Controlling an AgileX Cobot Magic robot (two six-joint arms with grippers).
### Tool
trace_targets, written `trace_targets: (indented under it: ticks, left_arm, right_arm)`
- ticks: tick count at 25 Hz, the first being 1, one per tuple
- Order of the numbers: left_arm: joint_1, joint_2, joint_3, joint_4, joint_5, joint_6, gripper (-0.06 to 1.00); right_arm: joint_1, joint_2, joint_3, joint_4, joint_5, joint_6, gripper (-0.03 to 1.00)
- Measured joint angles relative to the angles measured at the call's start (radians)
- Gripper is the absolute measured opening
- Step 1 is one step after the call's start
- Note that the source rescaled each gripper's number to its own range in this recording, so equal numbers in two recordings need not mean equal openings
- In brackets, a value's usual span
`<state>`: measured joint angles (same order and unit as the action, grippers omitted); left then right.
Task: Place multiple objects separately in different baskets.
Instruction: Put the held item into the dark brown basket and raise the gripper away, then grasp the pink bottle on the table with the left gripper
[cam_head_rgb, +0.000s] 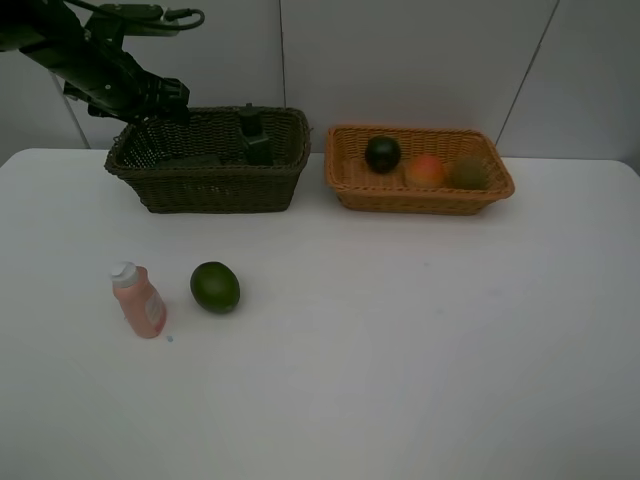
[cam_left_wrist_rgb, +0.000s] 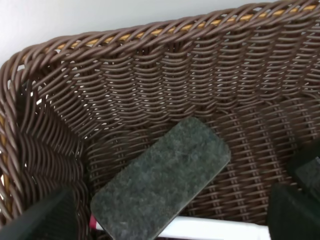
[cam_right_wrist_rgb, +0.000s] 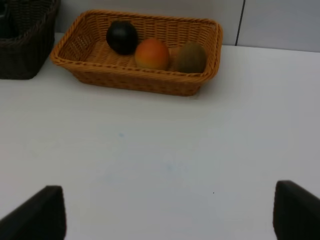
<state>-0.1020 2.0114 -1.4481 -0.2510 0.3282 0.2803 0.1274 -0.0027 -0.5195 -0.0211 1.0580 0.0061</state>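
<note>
- Clearly, the left fingers (cam_left_wrist_rgb: 42, 220) stand spread wide and empty, above the dark basket (cam_left_wrist_rgb: 150, 60) at its left end. The eraser (cam_left_wrist_rgb: 162, 177) lies on the basket floor, partly over the marker (cam_left_wrist_rgb: 215, 231), with the pump bottle (cam_head_rgb: 255, 135) further along.
- The right fingers (cam_right_wrist_rgb: 35, 212) are likewise spread and hold nothing above bare counter (cam_right_wrist_rgb: 165, 150).
- The tan basket (cam_head_rgb: 425, 198) holds the mangosteen (cam_head_rgb: 382, 153), peach (cam_head_rgb: 426, 171) and kiwi (cam_head_rgb: 468, 172).
- Not yet sorted: the pink bottle (cam_head_rgb: 138, 300) and green fruit (cam_head_rgb: 215, 287), near each other on the counter's front left.
- Risks:
  - A finger lowered close to the wicker wall could snag the weave and drag the basket.
  - The fruit may roll if nudged off-centre.
  - The standing bottle may topple under a sideways approach.
  - Reaching for either one could knock its neighbour.
</note>
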Motion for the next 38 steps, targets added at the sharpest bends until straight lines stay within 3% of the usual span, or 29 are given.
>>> trace_targets:
  ticks: [10, 17, 27, 34, 38]
  left_arm:
    - [-0.001, 0.0, 0.0, -0.052, 0.046, -0.022, 1.0]
    - [-0.001, -0.052, 0.0, -0.055, 0.169, -0.03, 1.0]
    - [-0.001, -0.215, 0.07, -0.05, 0.343, -0.189, 1.0]
    - [-0.002, -0.33, 0.178, -0.009, 0.432, -0.264, 1.0]
    - [-0.048, -0.368, 0.223, 0.042, 0.458, -0.324, 1.0]
  right_arm:
    - [0.0, 0.0, 0.0, 0.0, 0.0, 0.0, 1.0]
    - [0.0, 0.0, 0.0, 0.0, 0.0, 0.0, 1.0]
    - [0.0, 0.0, 0.0, 0.0, 0.0, 0.0, 1.0]
    - [0.0, 0.0, 0.0, 0.0, 0.0, 0.0, 1.0]
    - [0.0, 0.0, 0.0, 0.0, 0.0, 0.0, 1.0]
